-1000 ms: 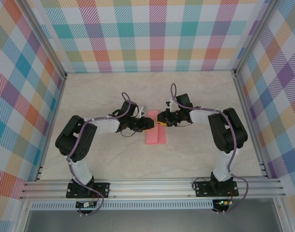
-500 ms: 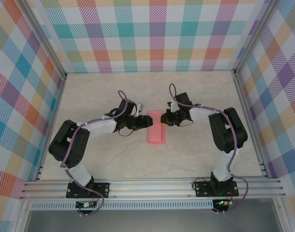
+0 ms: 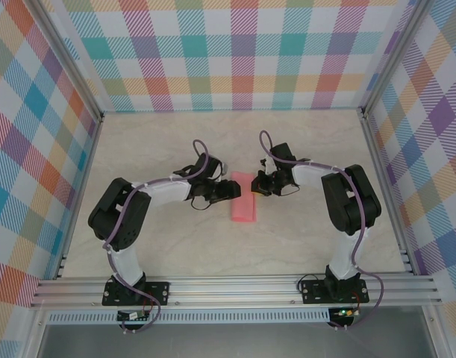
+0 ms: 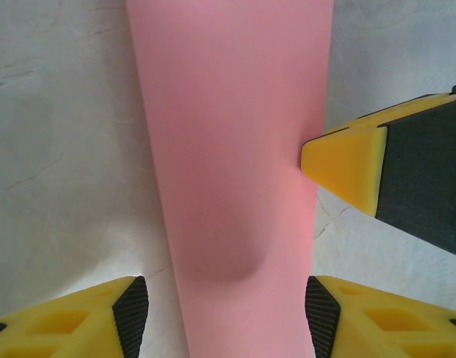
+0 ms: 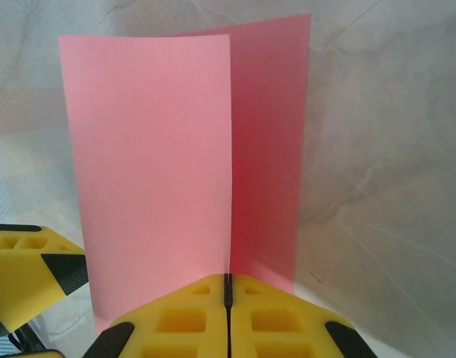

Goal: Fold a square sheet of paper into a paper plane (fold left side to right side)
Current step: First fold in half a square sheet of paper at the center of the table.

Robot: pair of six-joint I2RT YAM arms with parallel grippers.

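The square sheet of paper (image 3: 242,201) lies on the table folded in half, a salmon-pink strip and no paper plane in shape. In the right wrist view its top flap (image 5: 149,164) stands slightly raised over the darker lower layer (image 5: 269,149). My right gripper (image 3: 257,186) is shut, and the flap's free edge runs into the seam of its jaws (image 5: 228,287). My left gripper (image 3: 226,191) is open. It straddles the strip (image 4: 228,149) with one fingertip (image 4: 130,313) on each side, neither touching it. The right gripper's yellow finger (image 4: 347,168) touches the strip's right edge.
The marble-patterned table (image 3: 302,142) is ringed by an aluminium frame and checked walls. Both arms reach in from the near rail (image 3: 235,287), their elbows out to each side.
The left gripper has opened and now straddles the strip; its elbow swung out and back. The right gripper has shut on the flap's edge. The paper has barely moved.
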